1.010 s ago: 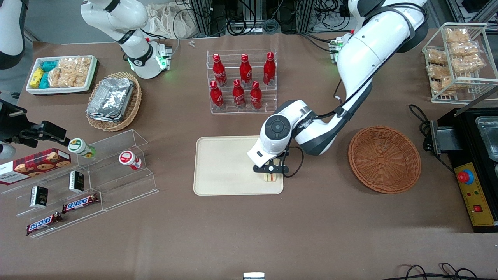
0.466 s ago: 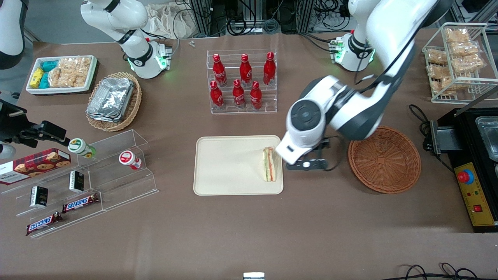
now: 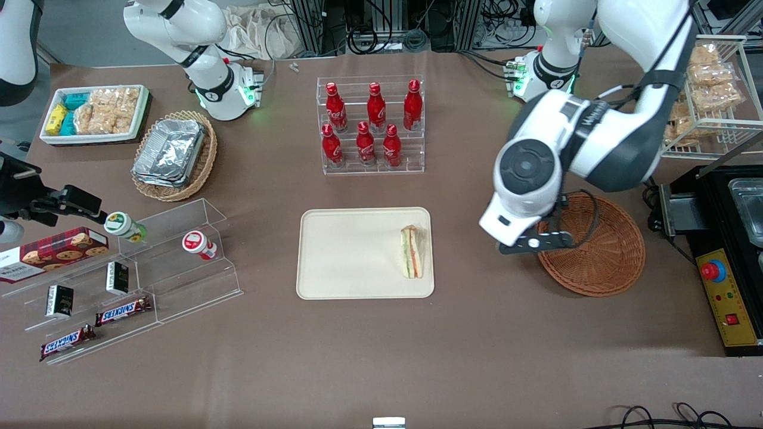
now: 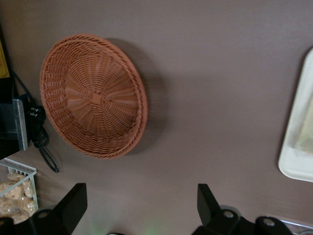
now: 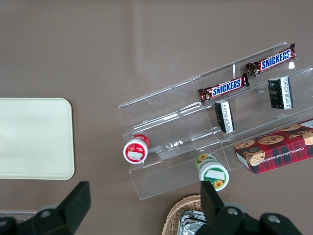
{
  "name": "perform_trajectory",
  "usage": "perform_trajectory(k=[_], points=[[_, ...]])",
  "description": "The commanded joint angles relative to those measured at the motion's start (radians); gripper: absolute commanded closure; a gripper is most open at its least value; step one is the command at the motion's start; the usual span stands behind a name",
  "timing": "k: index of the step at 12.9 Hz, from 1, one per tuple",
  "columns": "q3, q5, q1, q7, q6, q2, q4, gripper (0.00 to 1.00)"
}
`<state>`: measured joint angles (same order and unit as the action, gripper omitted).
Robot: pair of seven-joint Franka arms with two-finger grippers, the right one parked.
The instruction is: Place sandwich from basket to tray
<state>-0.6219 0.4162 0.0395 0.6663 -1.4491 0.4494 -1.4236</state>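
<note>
One sandwich (image 3: 412, 252) sits on the tray (image 3: 346, 256), tucked at its three-o'clock edge, the side nearest the wicker basket (image 3: 602, 256), so the delivery looks done. Up above the basket's rim hangs the pincer (image 3: 534, 241), fingers (image 4: 73, 203) spread wide apart and gripping nothing, well clear of the bench (image 3: 381, 351).

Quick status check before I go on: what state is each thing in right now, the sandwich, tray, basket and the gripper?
Sandwich: lying on the tray near the edge toward the working arm's end, not held.
Tray: flat on the table, holding only the sandwich.
Basket: upright on the table, nothing in it.
Gripper: above the basket's rim nearest the tray, jaws open, holding nothing.
</note>
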Motion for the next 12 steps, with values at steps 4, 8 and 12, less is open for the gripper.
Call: perform_trajectory(k=[4, 8, 12], points=[[-0.001, -0.135, 0.238, -0.329, 0.02, -0.193, -0.075, 0.0], [0.026, -0.236, 0.355, -0.577, -0.084, -0.286, -0.148, 0.0], [0.097, -0.249, 0.359, -0.613, -0.37, -0.409, -0.336, 0.0]])
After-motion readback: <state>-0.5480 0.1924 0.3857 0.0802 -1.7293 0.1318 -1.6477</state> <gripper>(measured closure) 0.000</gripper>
